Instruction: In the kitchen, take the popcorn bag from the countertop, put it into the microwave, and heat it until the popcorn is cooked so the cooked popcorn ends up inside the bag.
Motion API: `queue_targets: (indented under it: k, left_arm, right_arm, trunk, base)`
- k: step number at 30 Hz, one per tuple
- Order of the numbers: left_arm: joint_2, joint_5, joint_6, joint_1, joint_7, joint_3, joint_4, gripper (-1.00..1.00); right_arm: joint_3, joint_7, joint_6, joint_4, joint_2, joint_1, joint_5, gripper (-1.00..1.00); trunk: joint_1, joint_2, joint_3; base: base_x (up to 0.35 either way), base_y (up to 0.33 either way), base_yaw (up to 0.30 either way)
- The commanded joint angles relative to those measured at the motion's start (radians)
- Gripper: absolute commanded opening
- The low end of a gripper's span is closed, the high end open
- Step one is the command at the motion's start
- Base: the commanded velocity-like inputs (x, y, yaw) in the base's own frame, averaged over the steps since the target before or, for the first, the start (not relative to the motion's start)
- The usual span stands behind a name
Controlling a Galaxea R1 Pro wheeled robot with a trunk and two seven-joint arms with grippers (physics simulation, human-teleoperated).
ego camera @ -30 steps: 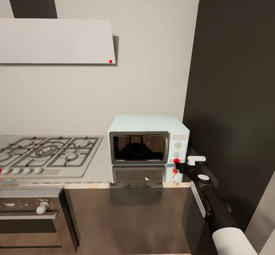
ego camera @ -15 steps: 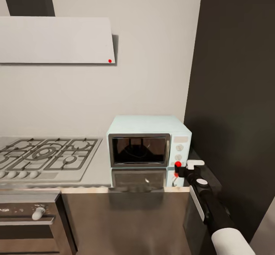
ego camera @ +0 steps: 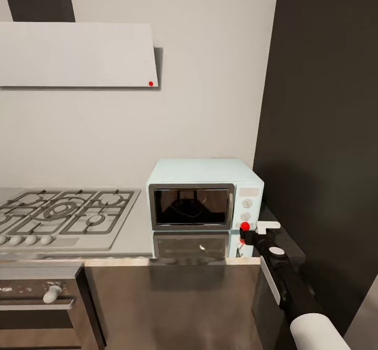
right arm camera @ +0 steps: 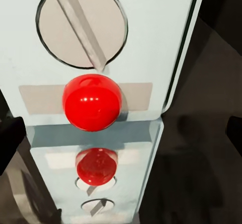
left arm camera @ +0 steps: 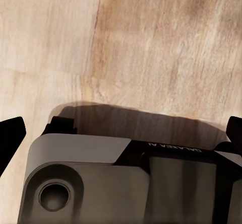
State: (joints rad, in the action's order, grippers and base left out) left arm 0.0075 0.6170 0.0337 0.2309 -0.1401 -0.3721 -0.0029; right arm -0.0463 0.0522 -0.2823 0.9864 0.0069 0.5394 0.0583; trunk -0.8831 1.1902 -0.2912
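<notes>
The head view looks forward and slightly down from standing height, well back from the wall, taking in the kitchen counter (ego camera: 131, 234), the hob (ego camera: 63, 216) and the microwave (ego camera: 205, 195). The right wrist view faces the microwave's control panel (right arm camera: 101, 58) from very close (a knob (right arm camera: 80, 25) and a red button (right arm camera: 92, 102) loom large); both views share that panel. The left wrist view points straight down at a wooden floor (left arm camera: 151, 48), fairly close, with part of the robot's base (left arm camera: 116, 183) below it.
</notes>
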Motion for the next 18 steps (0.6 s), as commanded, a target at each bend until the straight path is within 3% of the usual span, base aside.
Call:
queue_targets:
  k: [1,9,10,18]
  left_arm:
    - [0.000,0.009,0.003,0.001,-0.004,-0.009,0.001,1.00]
    - [0.000,0.009,0.003,0.001,-0.004,-0.009,0.001,1.00]
    - [0.000,0.009,0.003,0.001,-0.004,-0.009,0.001,1.00]
    - [0.000,0.009,0.003,0.001,-0.004,-0.010,0.001,1.00]
  right_arm:
    - [-0.001,0.002,-0.006,-0.001,0.002,0.001,0.006,1.00]
    - [0.001,0.007,-0.006,-0.028,0.004,0.001,0.018,1.00]
    - [0.001,0.007,-0.006,-0.029,0.004,0.001,0.019,-1.00]
    - [0.002,0.002,-0.007,-0.024,0.004,0.001,0.020,-1.00]
  trunk:
    - [0.000,0.001,-0.001]
    - [0.000,0.001,-0.001]
    - [0.000,0.001,-0.001]
    - [0.000,0.001,-0.001]
  base:
    - [0.000,0.000,0.000]
    - [0.000,0.000,0.000]
    - [0.000,0.000,0.000]
    - [0.000,0.000,0.000]
